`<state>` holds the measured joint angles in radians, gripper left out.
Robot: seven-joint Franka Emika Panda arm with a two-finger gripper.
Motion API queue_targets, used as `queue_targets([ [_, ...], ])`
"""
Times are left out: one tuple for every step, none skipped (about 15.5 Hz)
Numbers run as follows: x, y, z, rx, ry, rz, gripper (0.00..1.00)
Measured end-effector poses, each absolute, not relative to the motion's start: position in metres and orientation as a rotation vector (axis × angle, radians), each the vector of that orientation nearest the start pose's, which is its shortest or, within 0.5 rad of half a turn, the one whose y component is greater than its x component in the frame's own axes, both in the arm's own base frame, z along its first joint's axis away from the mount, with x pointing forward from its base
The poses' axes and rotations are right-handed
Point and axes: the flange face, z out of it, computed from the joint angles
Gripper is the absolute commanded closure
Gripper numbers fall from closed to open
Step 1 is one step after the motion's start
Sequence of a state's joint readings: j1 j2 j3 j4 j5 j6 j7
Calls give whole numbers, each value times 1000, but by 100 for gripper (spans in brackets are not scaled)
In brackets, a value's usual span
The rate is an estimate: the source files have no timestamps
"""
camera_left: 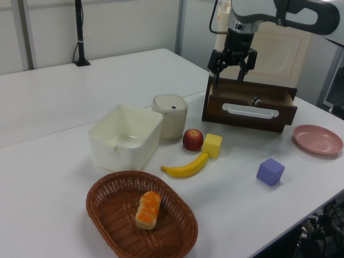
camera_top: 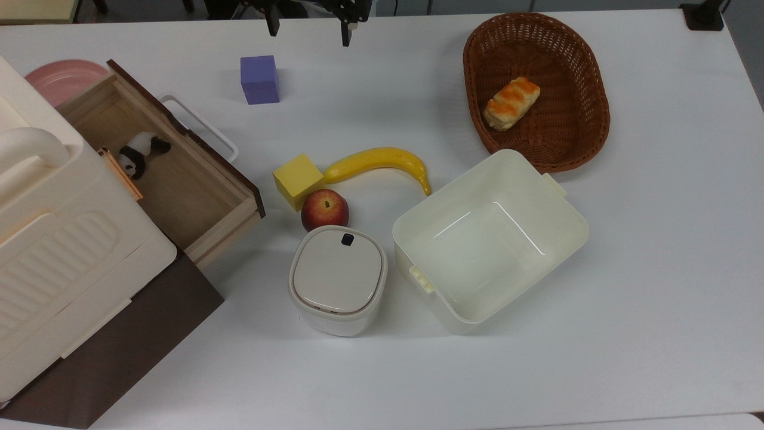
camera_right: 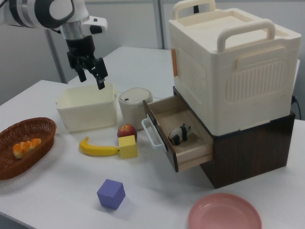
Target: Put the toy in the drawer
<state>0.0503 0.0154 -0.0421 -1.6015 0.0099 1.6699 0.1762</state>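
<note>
On a white table (camera_left: 64,102) the drawer (camera_left: 250,104) stands pulled open, its dark front with a white handle facing the camera; a small dark-and-white shape, likely the toy (camera_left: 254,100), peeks over the front edge. Above the drawer's left end in the left view, the gripper (camera_left: 232,67) hangs in the air with its fingers spread, holding nothing. A wicker basket (camera_left: 121,231) with a bread roll (camera_left: 147,209) sits nearest the camera. Behind it are a cream tub (camera_left: 124,137) and a lidded bin (camera_left: 170,115). An apple (camera_left: 192,140), a yellow cube (camera_left: 212,145) and a banana (camera_left: 185,167) cluster together. A purple cube (camera_left: 270,171) and a pink plate (camera_left: 317,140) lie toward the left view's right.
</note>
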Motion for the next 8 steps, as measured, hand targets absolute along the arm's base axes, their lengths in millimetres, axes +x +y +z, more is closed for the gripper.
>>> queue_targets([
  [569,7,609,-3118,243,-77,0],
  [570,8,607,-3119,230,-73,0],
  [570,8,607,-3120,220,-71,0],
  [570,9,606,-3121,211,-69,0],
  [570,9,606,-3122,206,-69,0],
  [570,9,605,-3122,202,-68,0],
  [570,9,605,-3123,194,-68,0],
  [571,9,605,-3124,180,-67,0],
])
